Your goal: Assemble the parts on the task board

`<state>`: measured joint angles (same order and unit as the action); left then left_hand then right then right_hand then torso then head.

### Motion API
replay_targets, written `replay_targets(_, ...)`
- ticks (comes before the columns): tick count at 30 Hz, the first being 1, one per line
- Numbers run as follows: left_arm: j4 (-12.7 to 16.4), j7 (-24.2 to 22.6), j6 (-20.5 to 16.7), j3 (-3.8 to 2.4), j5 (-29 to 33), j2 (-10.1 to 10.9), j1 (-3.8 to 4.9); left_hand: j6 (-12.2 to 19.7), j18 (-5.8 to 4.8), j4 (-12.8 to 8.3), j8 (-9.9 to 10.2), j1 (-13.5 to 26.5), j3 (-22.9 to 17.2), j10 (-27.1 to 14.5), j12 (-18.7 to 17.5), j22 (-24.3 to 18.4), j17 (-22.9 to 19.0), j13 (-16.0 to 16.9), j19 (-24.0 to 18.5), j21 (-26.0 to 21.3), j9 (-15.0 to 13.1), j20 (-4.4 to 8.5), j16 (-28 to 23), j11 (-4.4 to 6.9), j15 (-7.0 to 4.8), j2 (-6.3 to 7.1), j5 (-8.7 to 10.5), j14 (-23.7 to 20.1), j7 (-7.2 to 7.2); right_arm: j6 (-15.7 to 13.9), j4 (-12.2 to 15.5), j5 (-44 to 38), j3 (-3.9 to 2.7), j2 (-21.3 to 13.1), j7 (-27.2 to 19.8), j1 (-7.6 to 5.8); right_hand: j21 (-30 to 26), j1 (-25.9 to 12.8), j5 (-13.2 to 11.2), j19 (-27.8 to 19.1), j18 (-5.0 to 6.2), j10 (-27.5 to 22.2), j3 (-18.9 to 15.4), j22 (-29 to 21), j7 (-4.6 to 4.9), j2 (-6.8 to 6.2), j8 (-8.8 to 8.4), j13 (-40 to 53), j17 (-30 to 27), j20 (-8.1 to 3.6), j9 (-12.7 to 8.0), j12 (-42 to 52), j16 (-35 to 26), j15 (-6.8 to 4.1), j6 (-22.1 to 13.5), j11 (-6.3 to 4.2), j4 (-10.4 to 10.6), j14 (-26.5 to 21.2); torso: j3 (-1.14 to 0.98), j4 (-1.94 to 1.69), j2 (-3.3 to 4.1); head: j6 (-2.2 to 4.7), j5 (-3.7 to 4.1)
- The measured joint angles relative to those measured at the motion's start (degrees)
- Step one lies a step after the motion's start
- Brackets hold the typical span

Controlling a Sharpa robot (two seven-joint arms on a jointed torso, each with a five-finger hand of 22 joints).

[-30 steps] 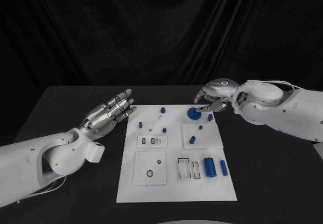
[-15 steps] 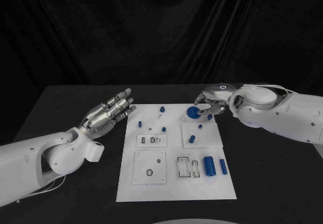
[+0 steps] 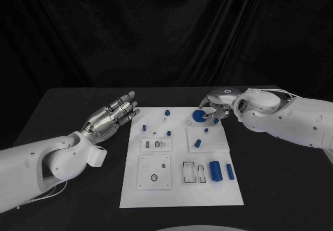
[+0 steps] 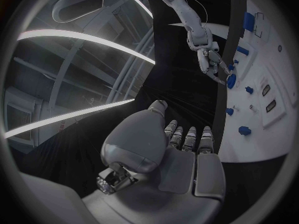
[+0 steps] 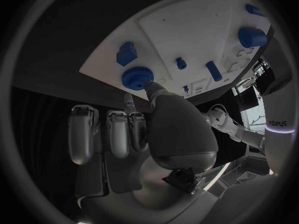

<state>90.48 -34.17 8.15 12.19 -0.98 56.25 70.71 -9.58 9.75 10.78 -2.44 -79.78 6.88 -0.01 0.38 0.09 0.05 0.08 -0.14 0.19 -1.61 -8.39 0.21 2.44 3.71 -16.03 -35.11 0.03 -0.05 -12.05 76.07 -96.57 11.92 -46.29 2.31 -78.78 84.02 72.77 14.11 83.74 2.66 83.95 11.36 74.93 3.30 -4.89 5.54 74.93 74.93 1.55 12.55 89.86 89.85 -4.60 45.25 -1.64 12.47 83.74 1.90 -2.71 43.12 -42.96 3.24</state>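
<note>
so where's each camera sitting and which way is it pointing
Head view: on the robot's head, looking down at the task board; both arms show.
Left wrist view: behind the left hand, facing along the board's edge.
Right wrist view: behind the right hand, whose fingers touch the blue round part.
All three views show that part.

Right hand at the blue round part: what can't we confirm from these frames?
- Grip: in the head view the right thumb and index fingertips show at the blue round part; in the right wrist view one fingertip touches it, the rest unclear.
- Seating: too small to tell whether the part sits in the task board.
</note>
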Motion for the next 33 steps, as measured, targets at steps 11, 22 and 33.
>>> replay_targets(11,-0.36,0.25,0.15,0.00,0.00,0.05,0.00,-0.16,0.00,-0.12,0.00,-0.13,-0.12,0.00,0.00,0.00,0.01,-0.03,0.21,0.00,-0.04,-0.21,0.00,0.00,0.00,-0.13,0.00,0.00,0.16,-0.02,-1.94,0.03,-0.01,1.81,0.10,1.05,0.00,0.00,-0.84,0.19,0.00,0.20,-0.31,-0.01,0.61,0.00,1.27,-0.01,-0.01,0.20,0.82,0.00,0.00,0.00,1.42,0.20,-0.31,0.00,0.05,-0.04,-0.01,-0.21,-0.11)
replay_targets(22,-0.73,0.60,0.42,0.01,-0.01,-0.17,0.00,-0.16,0.00,-0.12,0.00,-0.13,-0.12,0.00,0.00,0.00,0.03,-0.02,0.21,0.00,-0.03,-0.21,0.00,0.00,0.00,-0.13,0.00,0.00,0.16,-1.09,-2.70,0.19,-0.43,2.68,-0.17,1.62,-0.49,0.84,0.58,0.19,0.01,0.20,-0.26,-0.01,-0.01,0.84,5.37,-0.01,-0.01,0.20,2.51,0.00,0.00,0.00,5.54,0.20,-2.27,0.00,-0.03,-0.03,0.01,-0.49,0.02)
replay_targets(33,-1.01,0.92,0.61,0.01,-0.01,-0.19,-0.01,-0.16,0.00,-0.36,0.00,-0.13,-0.36,0.00,0.00,0.01,0.05,-0.01,0.21,0.00,-0.03,-0.21,0.00,0.00,-0.01,-0.13,0.00,0.00,0.16,-2.89,-2.05,1.13,-0.33,2.33,-1.63,1.98,-0.48,2.51,8.81,0.20,0.01,0.05,-0.85,-0.02,1.31,2.49,6.48,-0.01,-0.01,-0.22,0.12,0.00,0.00,-0.72,6.85,-0.67,-5.14,0.31,-0.01,0.04,0.02,-0.50,-0.57)
